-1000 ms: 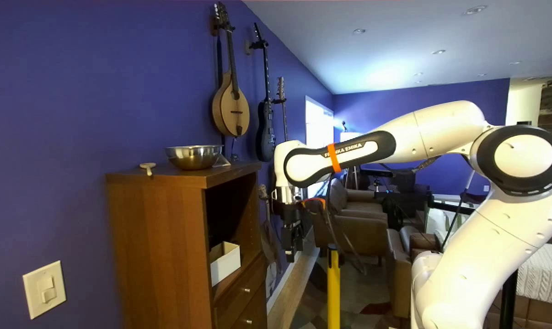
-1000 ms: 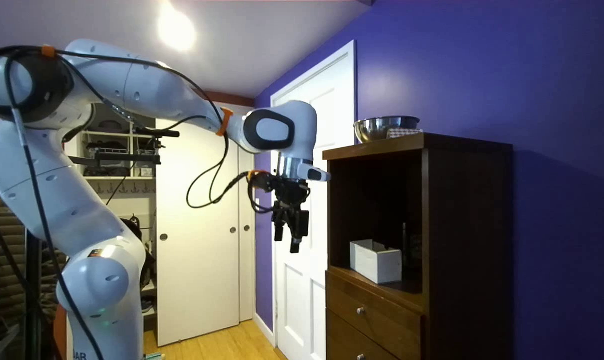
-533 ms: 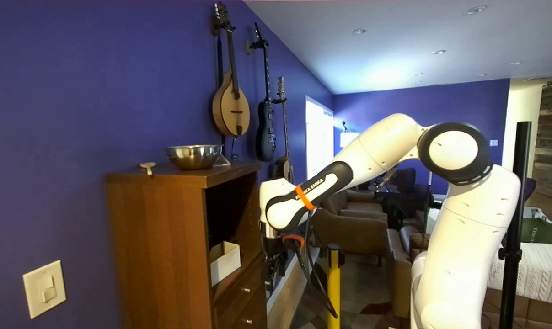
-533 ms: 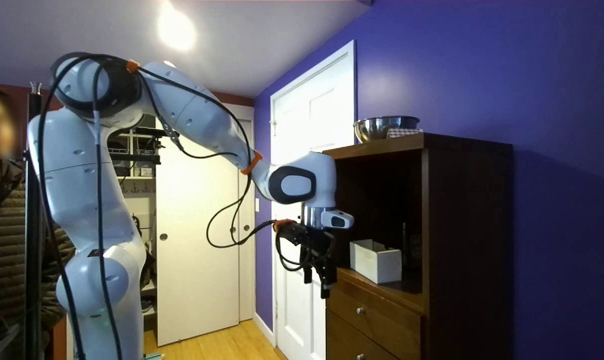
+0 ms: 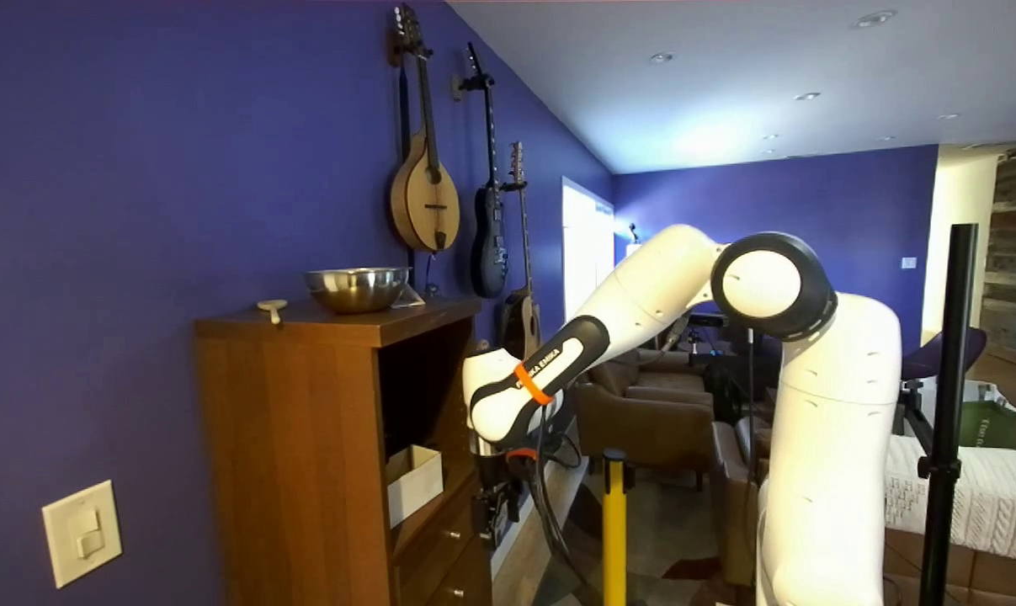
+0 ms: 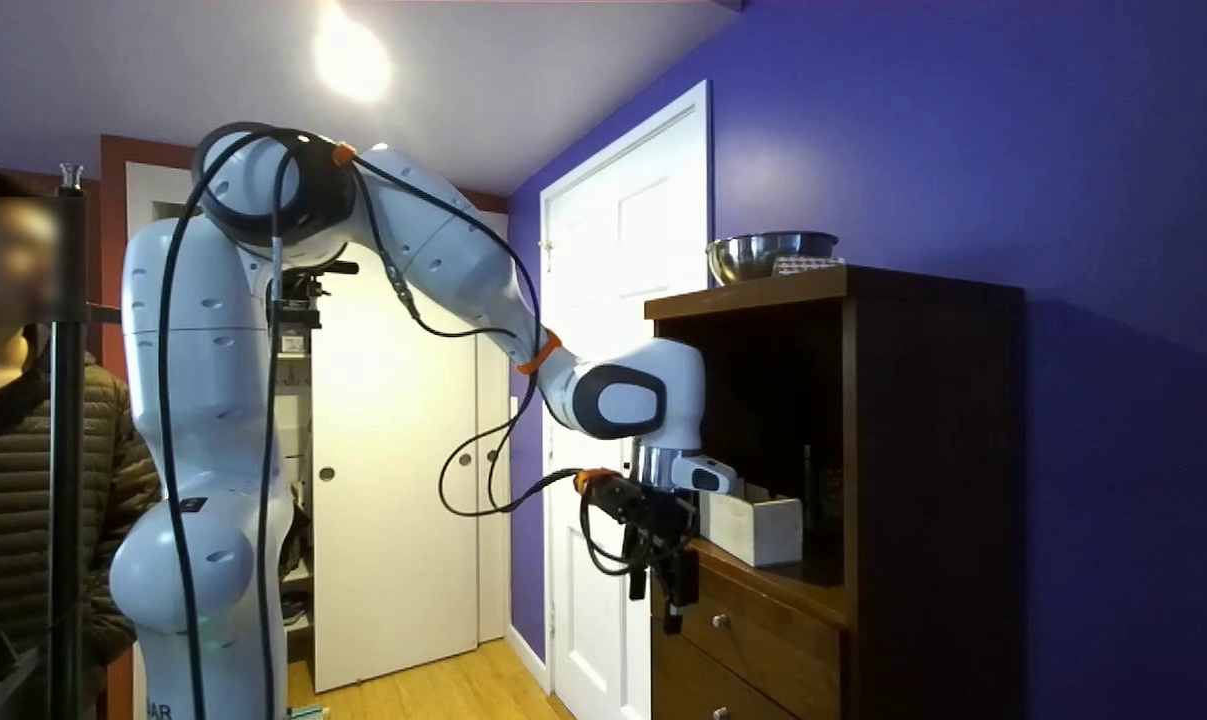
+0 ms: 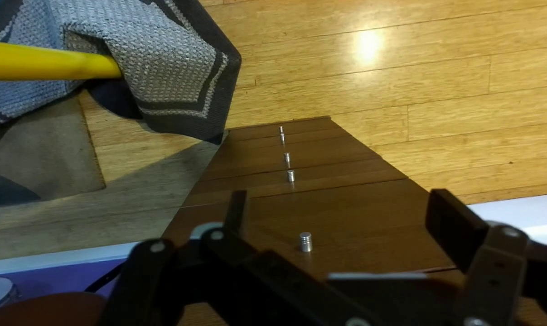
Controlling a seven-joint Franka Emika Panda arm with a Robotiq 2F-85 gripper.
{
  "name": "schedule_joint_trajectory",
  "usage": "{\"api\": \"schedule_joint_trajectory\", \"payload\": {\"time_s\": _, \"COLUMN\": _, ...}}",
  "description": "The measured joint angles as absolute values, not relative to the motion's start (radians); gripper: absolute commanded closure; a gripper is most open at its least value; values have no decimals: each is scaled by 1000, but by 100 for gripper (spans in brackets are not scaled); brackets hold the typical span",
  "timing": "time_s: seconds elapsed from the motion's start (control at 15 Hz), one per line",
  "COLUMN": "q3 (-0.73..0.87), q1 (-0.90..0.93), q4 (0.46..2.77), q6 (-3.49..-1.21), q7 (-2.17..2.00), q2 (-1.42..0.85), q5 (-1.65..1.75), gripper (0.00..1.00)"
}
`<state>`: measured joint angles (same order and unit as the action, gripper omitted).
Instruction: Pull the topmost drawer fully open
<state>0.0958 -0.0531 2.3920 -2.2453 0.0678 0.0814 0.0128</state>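
Observation:
The topmost drawer's brown wood front sits flush with the cabinet, just below the open shelf compartment, and looks closed. Its small silver knob shows in both exterior views, the drawer front too. My gripper points down in front of the cabinet, near the knob's height. In the wrist view its black fingers are spread wide with nothing between them. The drawer's knob stands between the fingers in that picture but apart from them. Lower drawer fronts and knobs recede behind it.
A white box stands in the shelf compartment. A metal bowl sits on the cabinet top. A yellow post stands on the floor near the arm. A person stands behind the arm. Guitars hang on the wall.
My gripper has moved down and toward the cabinet, from in front of the open compartment to about the topmost drawer's height. The drawer has not moved.

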Motion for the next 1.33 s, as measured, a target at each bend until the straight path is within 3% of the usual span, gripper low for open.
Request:
{"api": "schedule_joint_trajectory", "payload": {"time_s": 0.47, "q3": 100, "q1": -56, "q4": 2389, "q6": -2399, "q7": 71, "q2": 36, "q5": -4, "gripper": 2}}
{"api": "schedule_joint_trajectory", "payload": {"time_s": 0.6, "q3": 99, "q1": -55, "q4": 2381, "q6": -2430, "q7": 74, "q2": 12, "q5": -18, "gripper": 13}}
{"api": "schedule_joint_trajectory", "payload": {"time_s": 0.73, "q3": 96, "q1": -55, "q4": 2368, "q6": -2466, "q7": 83, "q2": -11, "q5": -35, "gripper": 32}}
{"api": "schedule_joint_trajectory", "payload": {"time_s": 1.07, "q3": 90, "q1": -55, "q4": 2323, "q6": -2509, "q7": 124, "q2": -71, "q5": -44, "gripper": 57}}
{"api": "schedule_joint_trajectory", "payload": {"time_s": 1.13, "q3": 90, "q1": -55, "q4": 2314, "q6": -2510, "q7": 137, "q2": -84, "q5": -52, "gripper": 69}}
{"api": "schedule_joint_trajectory", "payload": {"time_s": 1.2, "q3": 90, "q1": -55, "q4": 2306, "q6": -2512, "q7": 149, "q2": -95, "q5": -62, "gripper": 66}}
{"api": "schedule_joint_trajectory", "payload": {"time_s": 1.33, "q3": 88, "q1": -55, "q4": 2292, "q6": -2522, "q7": 174, "q2": -113, "q5": -82, "gripper": 73}}
